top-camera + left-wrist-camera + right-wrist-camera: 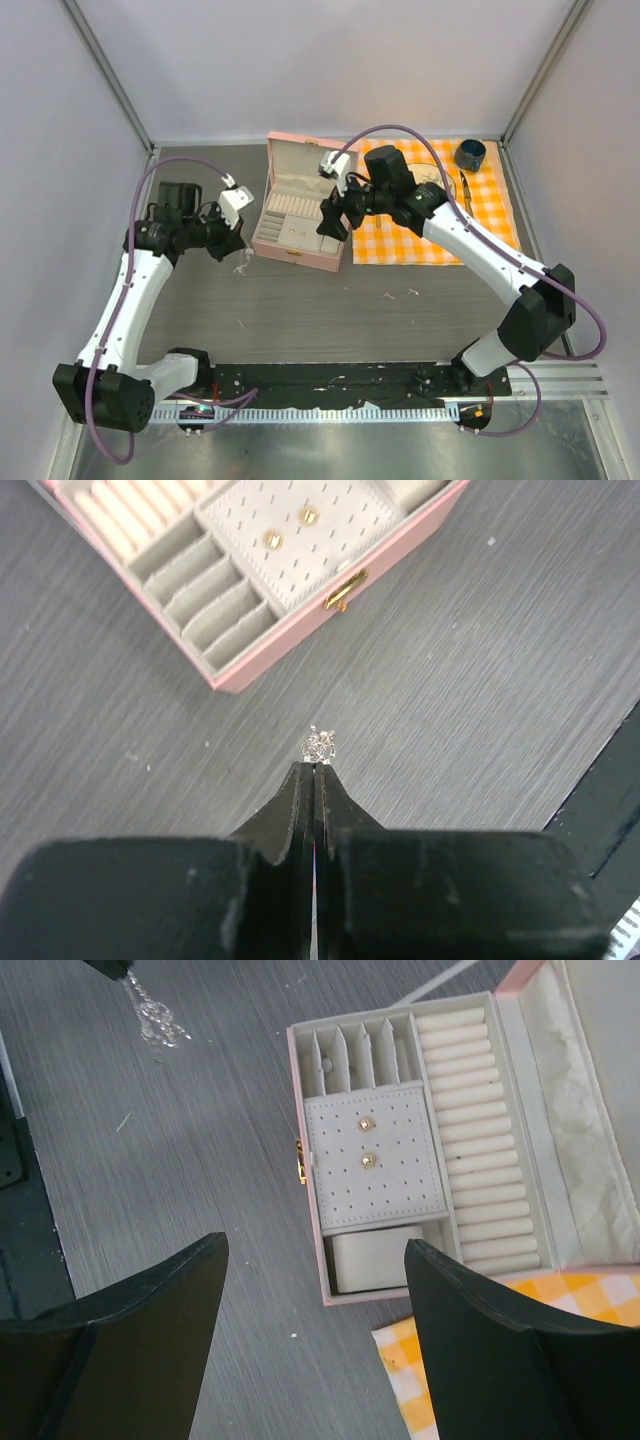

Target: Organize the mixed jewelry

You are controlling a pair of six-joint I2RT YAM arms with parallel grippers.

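Observation:
My left gripper (318,764) is shut on a small bunch of thin silvery chain (320,745), held over the bare grey table just left of the open pink case (300,630). In the right wrist view the chain (155,1018) dangles at the upper left. The case (295,255) shows ring rolls, slots and a perforated pad with two gold studs (366,1123). My right gripper (317,1244) is open with nothing between its fingers, above the case's front right corner (335,215). A few tiny pale bits (388,294) lie on the table in front of the case.
An orange checked cloth (440,205) lies right of the case, with gold cutlery (465,190) and a dark blue cup (470,153) on it. A black rail (330,385) runs along the table's near edge. Grey walls close in on both sides.

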